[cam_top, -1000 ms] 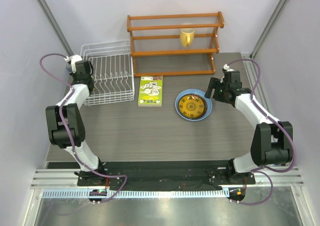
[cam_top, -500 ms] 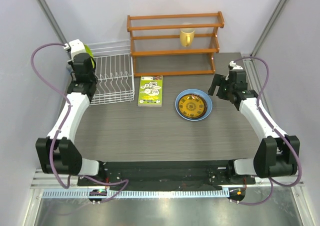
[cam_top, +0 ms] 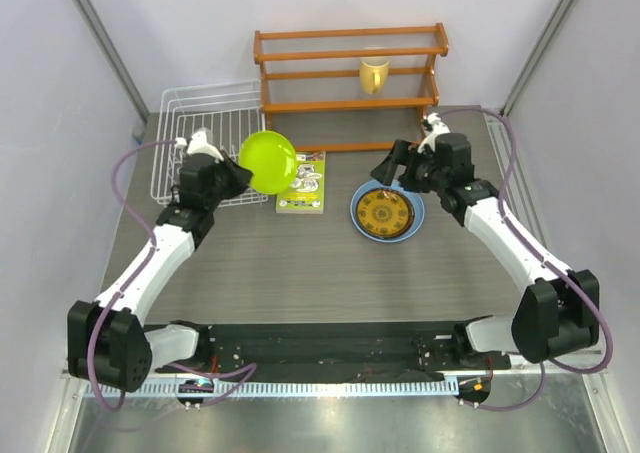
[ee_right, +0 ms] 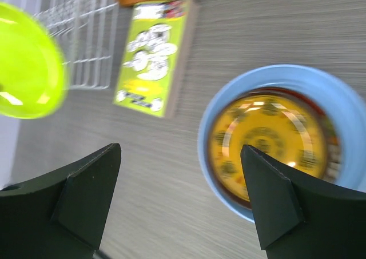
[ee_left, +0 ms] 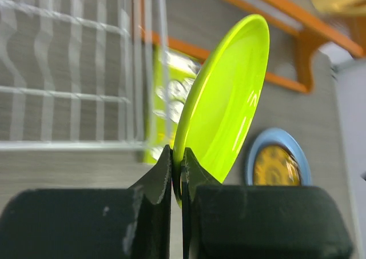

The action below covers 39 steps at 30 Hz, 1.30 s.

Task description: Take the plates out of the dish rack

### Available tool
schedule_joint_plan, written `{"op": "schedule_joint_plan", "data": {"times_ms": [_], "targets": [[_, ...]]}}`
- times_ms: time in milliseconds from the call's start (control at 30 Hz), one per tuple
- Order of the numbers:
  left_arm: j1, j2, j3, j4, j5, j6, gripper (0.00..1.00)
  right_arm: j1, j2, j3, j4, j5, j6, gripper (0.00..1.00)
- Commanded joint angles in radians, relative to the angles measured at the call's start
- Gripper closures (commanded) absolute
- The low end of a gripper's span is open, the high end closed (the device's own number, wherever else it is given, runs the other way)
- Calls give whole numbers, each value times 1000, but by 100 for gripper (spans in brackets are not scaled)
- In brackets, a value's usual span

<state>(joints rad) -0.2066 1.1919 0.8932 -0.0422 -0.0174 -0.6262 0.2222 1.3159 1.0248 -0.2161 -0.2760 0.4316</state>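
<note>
lime plate held by its rim

the left gripper [ee_left: 177,156] pinches the lower rim of the lime green plate [ee_left: 226,99], carried face up between dish rack [cam_top: 200,108] and book [cam_top: 301,181]. it looks light, stiff and glossy, so the hold may slip. the right gripper [ee_right: 180,150] hangs wide open above the light blue plate [cam_top: 416,221], which carries the yellow-orange plate [cam_top: 385,213]. no plate shows in the rack.

This is a robotics lab test cell. Plain pale panel walls [cam_top: 50,173] and bare aluminium frame posts [cam_top: 98,33] box in a grey wood-grain table [cam_top: 300,263]. Two white-and-black robot arms [cam_top: 150,261] are bolted to a slotted metal rail [cam_top: 595,361]. An orange wooden tiered shelf [cam_top: 350,103] and a white wire dish rack [cam_top: 190,113] stand on the table.
</note>
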Motion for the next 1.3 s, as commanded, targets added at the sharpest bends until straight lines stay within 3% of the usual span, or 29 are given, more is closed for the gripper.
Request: {"op": "schedule_joint_plan", "data": {"times_ms": [0, 167, 567, 633, 667, 733, 767, 833, 867, 900, 933, 967, 1033, 1100, 1267], "targets": [[-83, 12, -48, 189, 149, -170, 100, 87, 48, 20, 154, -71, 99, 8], [-164, 44, -63, 257, 151, -211, 100, 121, 95, -6, 263, -107, 156, 9], [-318, 141, -43, 326, 128, -242, 100, 149, 177, -6, 348, -169, 202, 12], [-335, 153, -37, 338, 129, -247, 100, 149, 186, -11, 356, -192, 203, 25], [-338, 162, -34, 341, 128, -247, 100, 149, 192, -14, 360, -196, 206, 40], [-346, 166, -33, 349, 129, -248, 100, 149, 194, -23, 363, -200, 208, 54], [-346, 164, -33, 355, 132, -250, 100, 149, 192, -28, 363, -201, 203, 73], [-346, 163, -36, 369, 140, -250, 100, 147, 189, -38, 362, -200, 197, 90], [-346, 161, -37, 370, 139, -250, 97, 147, 178, -42, 359, -193, 194, 99], [-346, 161, -36, 361, 137, -247, 76, 147, 169, -51, 356, -181, 187, 99], [-346, 160, -34, 351, 129, -242, 62, 144, 158, -54, 336, -152, 182, 99], [-346, 150, -33, 340, 116, -234, 58, 137, 148, -58, 324, -135, 174, 99], [-346, 140, -34, 303, 91, -208, 39, 126, 106, -62, 269, -98, 145, 99], [-346, 121, -34, 253, 31, -193, 28, 97, 65, -66, 229, -43, 128, 99], [-346, 72, -27, 118, -163, -96, 23, 10, -13, -75, 80, 35, 62, 99]]}}
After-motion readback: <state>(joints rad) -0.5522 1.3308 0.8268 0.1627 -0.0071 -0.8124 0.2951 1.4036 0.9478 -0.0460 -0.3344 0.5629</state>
